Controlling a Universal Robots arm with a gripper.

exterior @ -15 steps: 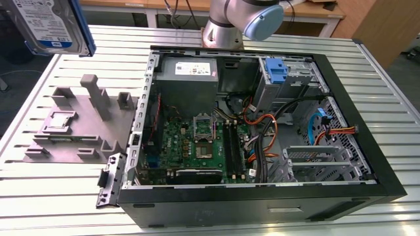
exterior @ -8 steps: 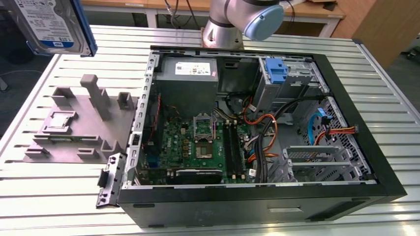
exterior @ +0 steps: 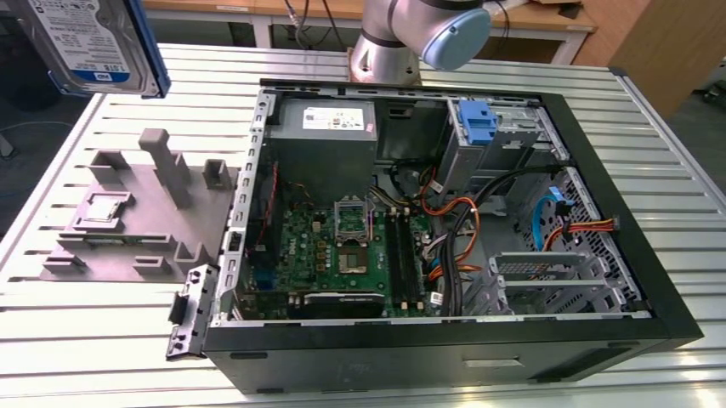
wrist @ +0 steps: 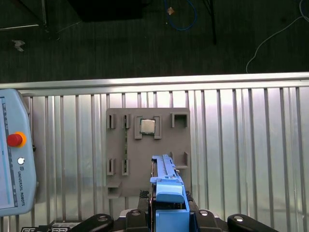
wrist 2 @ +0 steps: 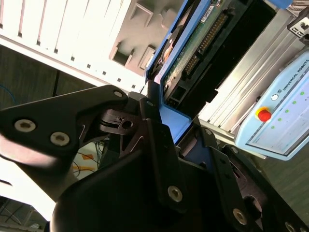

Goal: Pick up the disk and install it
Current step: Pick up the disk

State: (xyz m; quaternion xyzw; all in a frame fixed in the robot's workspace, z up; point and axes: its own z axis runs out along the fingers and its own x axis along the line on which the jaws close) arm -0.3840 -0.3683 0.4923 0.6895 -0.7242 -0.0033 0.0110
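Note:
The disk [exterior: 97, 42] hangs in the air at the exterior view's upper left, its labelled silver face and blue edge rail showing, above the grey holder block [exterior: 136, 221]. In both wrist views my gripper [wrist: 169, 215] is shut on the disk [wrist: 166, 186], seen edge-on with its blue rail between the black fingers [wrist 2: 159, 140]. The disk's circuit-board underside and connector [wrist 2: 207, 34] face the second wrist view. The holder block [wrist: 147, 150] lies directly below the disk.
An open computer case [exterior: 635, 280] lies on the slatted metal table [exterior: 114, 340], with a motherboard [exterior: 340, 246], a power supply [exterior: 323, 119], orange cables and a blue bracket [exterior: 479, 123] in its drive bay. A chip [wrist: 147, 126] sits in the holder block. A teach pendant [wrist: 14, 159] lies nearby.

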